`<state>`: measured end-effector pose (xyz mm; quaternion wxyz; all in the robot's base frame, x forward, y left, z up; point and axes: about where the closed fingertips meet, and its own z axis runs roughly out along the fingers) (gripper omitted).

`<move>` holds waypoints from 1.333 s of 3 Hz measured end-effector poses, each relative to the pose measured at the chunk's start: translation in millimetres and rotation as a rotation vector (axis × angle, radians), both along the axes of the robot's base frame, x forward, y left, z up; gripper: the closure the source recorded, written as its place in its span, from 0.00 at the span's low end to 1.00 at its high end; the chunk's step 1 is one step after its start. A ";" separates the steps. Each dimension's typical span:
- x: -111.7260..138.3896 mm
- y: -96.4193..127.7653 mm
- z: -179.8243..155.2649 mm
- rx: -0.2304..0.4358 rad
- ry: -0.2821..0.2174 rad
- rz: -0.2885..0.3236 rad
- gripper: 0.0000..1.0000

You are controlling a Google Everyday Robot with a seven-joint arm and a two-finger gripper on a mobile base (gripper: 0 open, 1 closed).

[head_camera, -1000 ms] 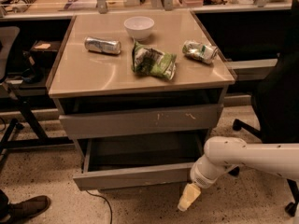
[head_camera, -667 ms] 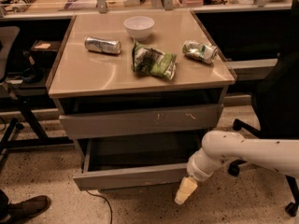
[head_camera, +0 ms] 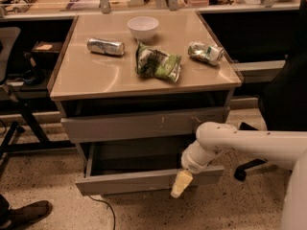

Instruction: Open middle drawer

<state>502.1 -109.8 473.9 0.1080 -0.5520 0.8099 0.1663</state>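
Observation:
The middle drawer [head_camera: 129, 181] is the plain grey front low on the cabinet. It stands pulled out, and its shallow grey box interior [head_camera: 139, 158] shows behind the front. My gripper [head_camera: 178, 185], pale yellow at the tip, hangs from the white arm [head_camera: 249, 143] that reaches in from the right. It lies against the right part of the drawer's front, at its lower edge. Above it is the wider grey front with pale scratch marks [head_camera: 144, 123], standing slightly out from the cabinet.
On the tan cabinet top [head_camera: 96, 75] lie a white bowl [head_camera: 143, 28], a silver can [head_camera: 105, 46], a green chip bag [head_camera: 157, 62] and a crushed can [head_camera: 206, 52]. A shoe [head_camera: 26, 213] is at lower left, a chair base [head_camera: 247, 169] at right, and a black frame [head_camera: 19, 123] at left.
My arm and gripper have moved left and up, from the floor side by the drawer's right corner onto its front. The drawer stands out about as far as before.

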 end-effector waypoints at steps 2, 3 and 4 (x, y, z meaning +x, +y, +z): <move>-15.1 15.0 -49.4 -0.049 0.126 0.045 0.00; -23.6 15.1 -65.3 -0.068 0.174 0.062 0.00; -23.6 15.1 -61.9 -0.068 0.174 0.062 0.00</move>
